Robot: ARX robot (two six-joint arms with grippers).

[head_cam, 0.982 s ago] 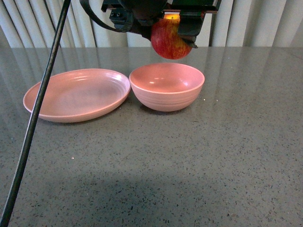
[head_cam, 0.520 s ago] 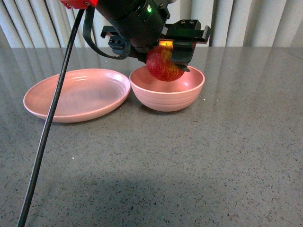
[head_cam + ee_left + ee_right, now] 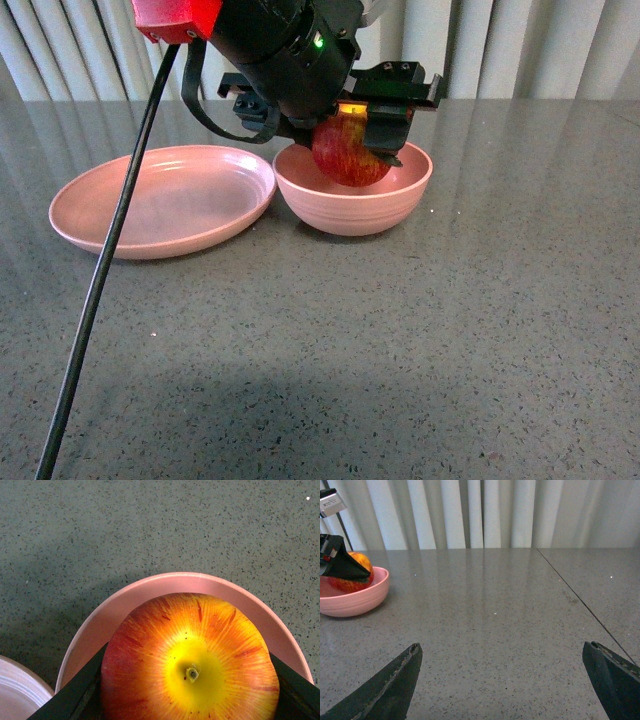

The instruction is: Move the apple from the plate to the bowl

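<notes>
Lowering over the last second, your left gripper (image 3: 352, 148) is now carrying the red, yellow-streaked apple (image 3: 350, 160) down past the rim of the deep, ridged, matte pink bowl (image 3: 355, 212) — a second ago it was already level with that rim. Its black fingers (image 3: 75, 696) are clamping the apple on two opposite sides, with the yellow stem dimple facing the wrist camera. You cannot tell whether the fruit is touching the bowl's floor. The wide, shallow, matte pink plate (image 3: 160, 200) is sitting just beside the bowl at its nine o'clock in the front view, the two rims close together. Your right gripper (image 3: 500, 685) is hovering over the grey speckled stone tabletop (image 3: 420, 350) with its fingers spread wide apart — bowl and apple are showing far off in its wrist view. A thin black cable (image 3: 100, 280) is slanting from twelve o'clock down toward seven o'clock across the front view.
</notes>
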